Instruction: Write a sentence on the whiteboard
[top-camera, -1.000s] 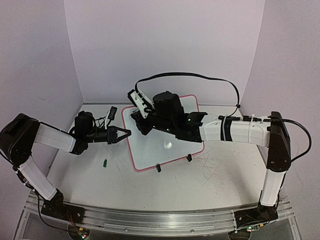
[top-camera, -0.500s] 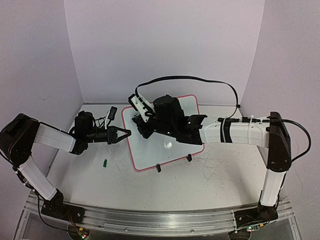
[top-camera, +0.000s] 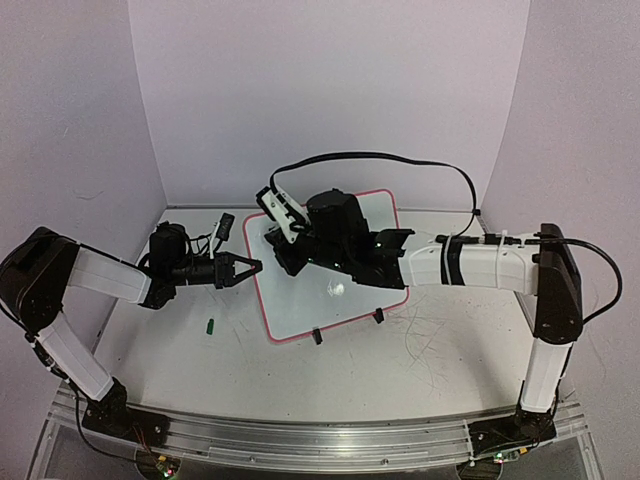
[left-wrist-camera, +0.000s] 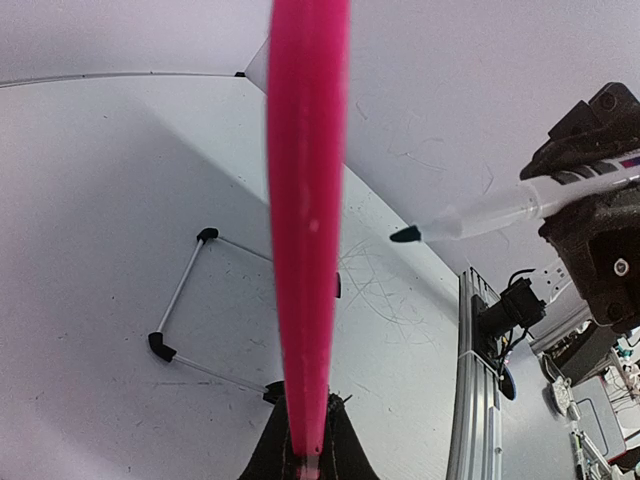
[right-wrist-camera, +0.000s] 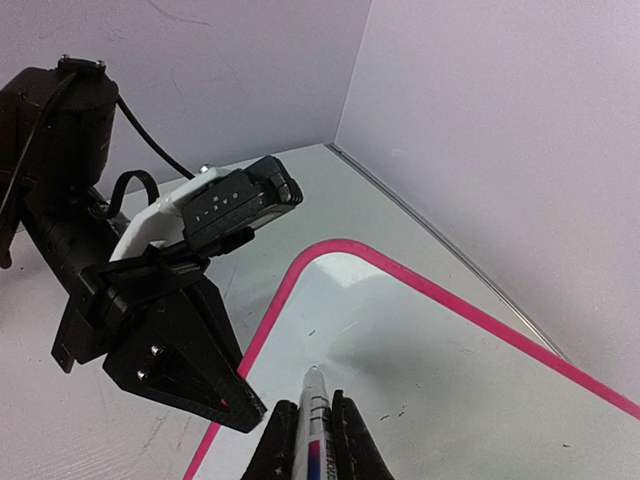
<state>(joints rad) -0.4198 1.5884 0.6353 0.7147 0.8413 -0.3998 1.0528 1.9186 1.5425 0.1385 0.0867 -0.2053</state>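
Whiteboard (top-camera: 300, 315) sits mid-table, its two black clip feet (top-camera: 316, 337) at the near edge and its far part under the right arm. Compared with a second back, the board, feet and left arm are just where they were. Only the right wrist has shifted a little toward the near right, and the loop of its cable (top-camera: 400, 156) sits a touch lower. Over the last half second nothing visibly moved.

The view from above shows a small green piece (top-camera: 211, 323) on the tabletop (top-camera: 420, 370), left of the board's near-left corner; neither wrist camera catches it. The left wrist view looks along the board edge-on. There the pink rim (left-wrist-camera: 305, 200) runs straight up from between the fingers. A wire stand (left-wrist-camera: 180, 290) with black ends lies on one side of the rim. The marker (left-wrist-camera: 480, 215) is on the other, its dark tip bare and pointing toward the rim. Only the right wrist view shows the writing face by its rounded far-left corner, with the marker barrel rising between that gripper's own fingers.

The left gripper (top-camera: 256, 267) has its jaws pinched on the board's left rim, about midway along that edge. The right gripper (right-wrist-camera: 308, 428) is clamped on the marker and hangs over the board's far-left part, close to the left gripper. The tip looks just clear of the surface, with a gap between them in the left wrist view.
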